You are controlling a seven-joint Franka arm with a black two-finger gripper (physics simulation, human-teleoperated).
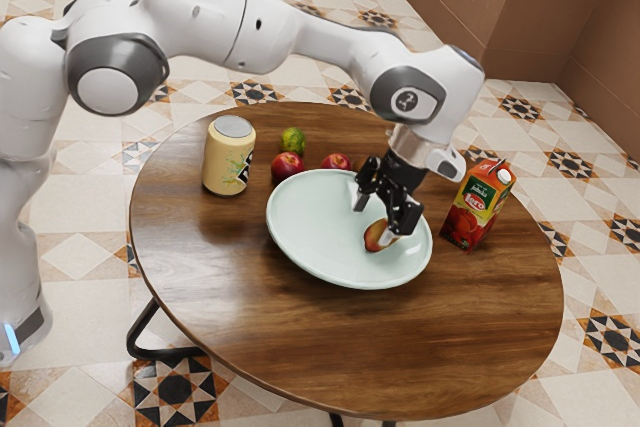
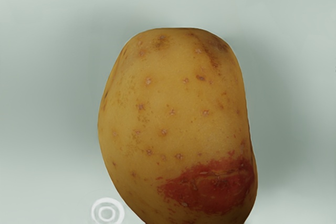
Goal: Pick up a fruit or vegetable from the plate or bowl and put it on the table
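My gripper is low over the pale plate, its two fingers spread apart. A yellow-brown and reddish potato lies on the plate just under the hand, partly covered by the finger nearer the exterior view's right. The other finger stands apart from it. In the wrist view the potato is large, yellow with small spots and a red patch, against the plate's pale surface. The exact contact between potato and nearer finger is hard to tell.
On the wooden table, a yellow can, a green fruit and two red fruits stand beyond the plate. A red juice carton stands near the gripper, toward the exterior view's right.
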